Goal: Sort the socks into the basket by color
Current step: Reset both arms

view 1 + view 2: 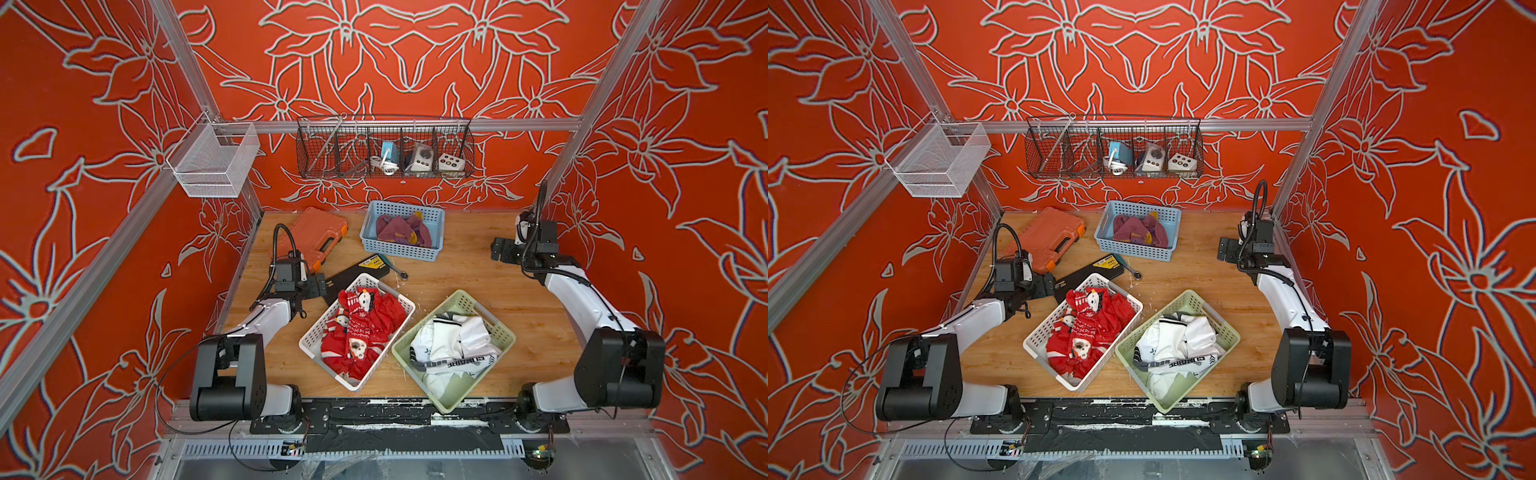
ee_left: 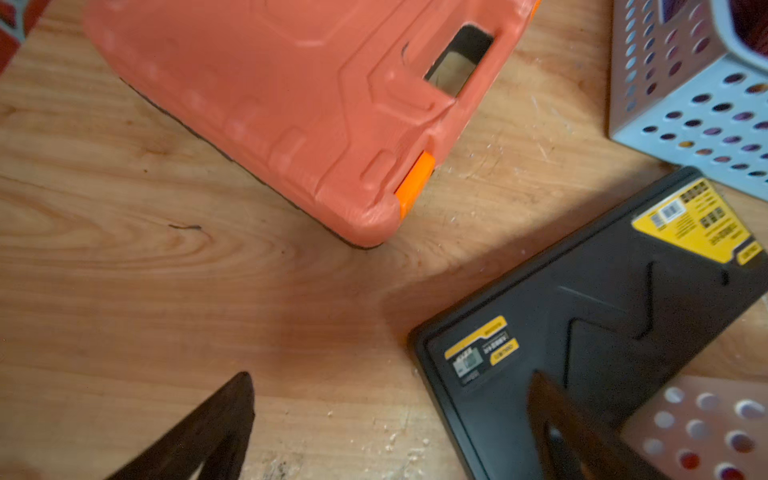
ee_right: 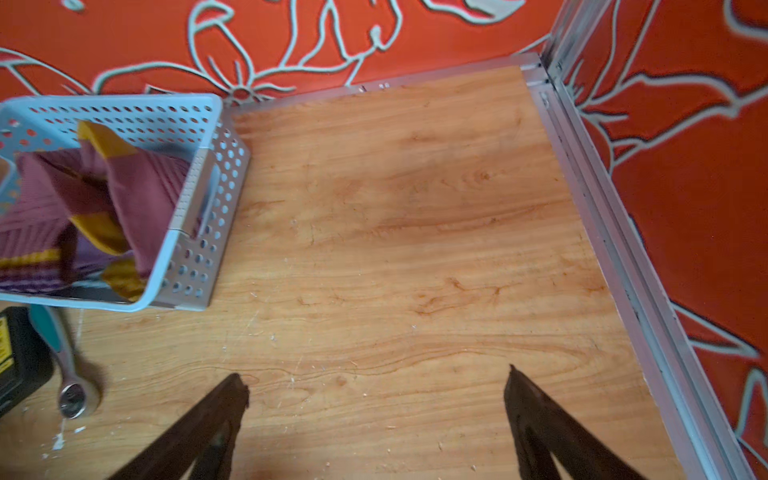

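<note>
Red socks (image 1: 357,328) with snowman motifs fill the white basket (image 1: 328,318) at the front middle. Beside it, white socks (image 1: 453,345) lie in the green basket (image 1: 446,399). Purple socks (image 1: 399,232) with yellow patches sit in the blue basket (image 1: 403,205) at the back, also in the right wrist view (image 3: 137,195). My left gripper (image 1: 322,286) (image 2: 390,376) hangs open and empty over bare wood, left of the white basket. My right gripper (image 1: 500,249) (image 3: 374,372) is open and empty near the back right wall. No sock lies loose on the table.
An orange tool case (image 1: 316,237) lies at the back left. A black case (image 1: 361,270) and a ratchet wrench (image 1: 401,273) lie between the blue and white baskets. A wire rack (image 1: 384,145) and a white mesh basket (image 1: 212,162) hang on the frame.
</note>
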You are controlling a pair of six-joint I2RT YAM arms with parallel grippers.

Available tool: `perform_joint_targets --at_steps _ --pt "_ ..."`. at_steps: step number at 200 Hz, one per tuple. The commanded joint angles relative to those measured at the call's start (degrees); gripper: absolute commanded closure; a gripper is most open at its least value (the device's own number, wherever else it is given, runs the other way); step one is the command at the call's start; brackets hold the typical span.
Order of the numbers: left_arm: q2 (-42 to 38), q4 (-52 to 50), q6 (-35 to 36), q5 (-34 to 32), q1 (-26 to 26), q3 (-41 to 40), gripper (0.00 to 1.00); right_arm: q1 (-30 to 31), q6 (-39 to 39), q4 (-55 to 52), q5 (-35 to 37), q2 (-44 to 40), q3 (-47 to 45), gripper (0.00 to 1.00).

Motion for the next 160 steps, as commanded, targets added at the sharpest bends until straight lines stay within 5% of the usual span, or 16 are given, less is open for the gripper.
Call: perform_joint_targets --at_steps 1,61,93,160 --pt "1.09 14.25 0.09 -0.45 0.31 -4.05 0.00 -1.61 -2.32 4.32 4.42 -0.52 -3.46 0.02" --pt "-0.91 28.16 1.70 -1.96 -0.36 -12.29 0.00 -5.29 -1.82 16.47 7.29 -3.31 -17.06 0.02" --pt "-0.53 30.35 2.47 -0.11 -0.37 -13.48 0.00 -5.29 -0.97 35.87 5.39 -8.52 -30.67 0.02" --pt "1.14 38.95 3.89 -0.50 -1.76 -17.78 0.00 -4.05 -2.17 44.11 8.99 -9.46 -37.71 0.02"
